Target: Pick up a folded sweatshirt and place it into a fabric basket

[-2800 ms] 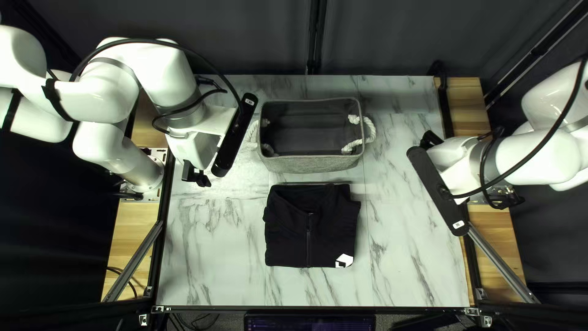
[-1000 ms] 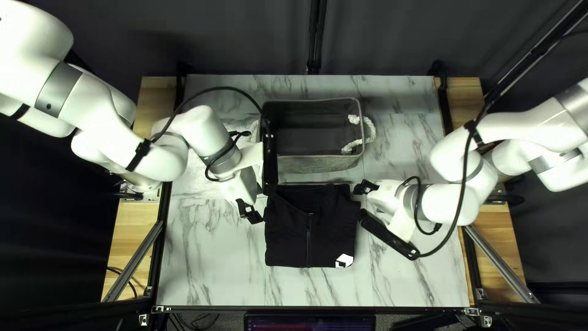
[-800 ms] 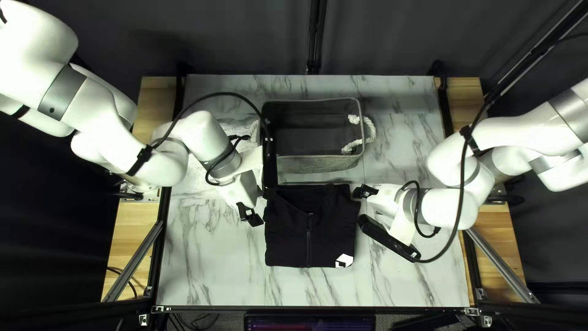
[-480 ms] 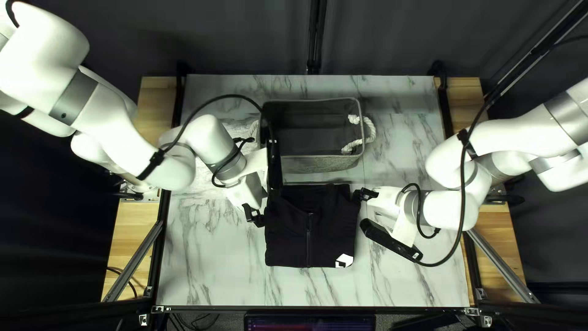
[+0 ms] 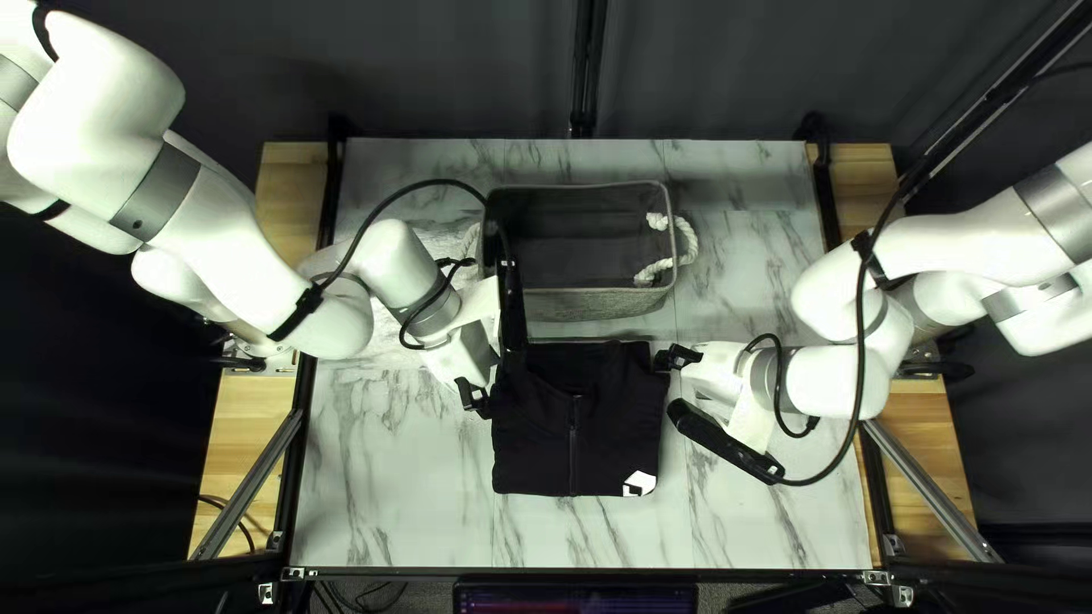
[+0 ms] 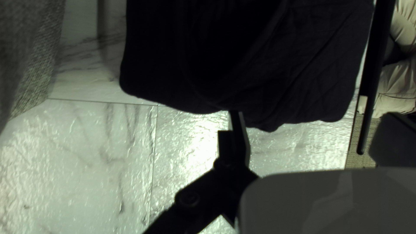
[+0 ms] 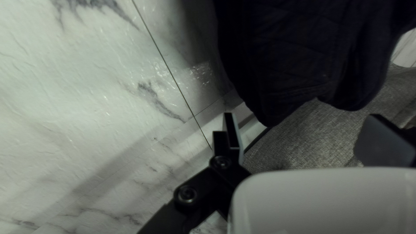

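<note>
Black sweatshirt [image 5: 575, 426], folded on the desk [image 5: 393, 489] beside the fabric basket [image 5: 592, 304], is flanked by left tool [image 6: 313, 118] and right tool [image 7: 302, 116], fingers apart on each, presumably so opposite edges can be pinched.

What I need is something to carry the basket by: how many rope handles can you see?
2. In the top left view, one rope handle is at the basket's right end; the other is at its left end, partly hidden by the left arm.
</note>
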Robot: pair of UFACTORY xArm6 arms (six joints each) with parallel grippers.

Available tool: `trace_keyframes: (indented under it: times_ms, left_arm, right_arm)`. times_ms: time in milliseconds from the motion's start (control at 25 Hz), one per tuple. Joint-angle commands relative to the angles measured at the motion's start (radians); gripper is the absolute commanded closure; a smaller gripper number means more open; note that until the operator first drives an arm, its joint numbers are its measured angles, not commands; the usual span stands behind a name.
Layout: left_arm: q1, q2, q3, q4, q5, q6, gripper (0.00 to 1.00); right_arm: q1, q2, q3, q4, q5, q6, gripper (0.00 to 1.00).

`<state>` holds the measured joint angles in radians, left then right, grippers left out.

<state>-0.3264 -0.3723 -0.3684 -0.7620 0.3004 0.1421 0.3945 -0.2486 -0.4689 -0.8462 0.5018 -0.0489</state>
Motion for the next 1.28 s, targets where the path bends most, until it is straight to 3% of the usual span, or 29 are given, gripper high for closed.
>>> trace_keyframes:
  times_ms: [40,120,280,520,600,880,1040,1160,1280]
  left_arm:
    - [-0.022,-0.082,0.062,0.222,-0.029,-0.197,0.0]
    - [-0.027,-0.098,0.076,0.305,-0.031,-0.257,0.0]
    - [-0.03,-0.102,0.081,0.372,-0.032,-0.265,0.0]
    - [-0.025,-0.087,0.06,0.405,-0.014,-0.259,0.0]
    - [-0.025,-0.105,0.067,0.431,-0.003,-0.284,0.0]
    - [-0.029,-0.152,0.09,0.515,0.017,-0.355,0.0]
    - [-0.031,-0.155,0.093,0.529,0.018,-0.368,0.0]
    - [-0.032,-0.168,0.112,0.484,0.006,-0.353,0.0]
    - [-0.029,-0.174,0.119,0.442,0.002,-0.33,0.0]
  right_arm:
    - [-0.102,-0.022,0.058,0.148,-0.158,-0.126,0.0]
    - [-0.137,-0.036,0.09,0.224,-0.221,-0.191,0.0]
    - [-0.166,-0.07,0.152,0.596,-0.337,-0.462,0.0]
    - [-0.157,-0.082,0.152,0.752,-0.331,-0.545,0.0]
    - [-0.144,-0.103,0.123,0.842,-0.266,-0.591,0.0]
    - [-0.116,-0.108,0.032,0.728,-0.096,-0.419,0.0]
    - [-0.102,-0.092,-0.004,0.676,-0.049,-0.357,0.0]
    - [-0.056,-0.063,-0.042,0.54,-0.001,-0.286,0.0]
    - [-0.042,-0.044,-0.029,0.397,-0.021,-0.244,0.0]
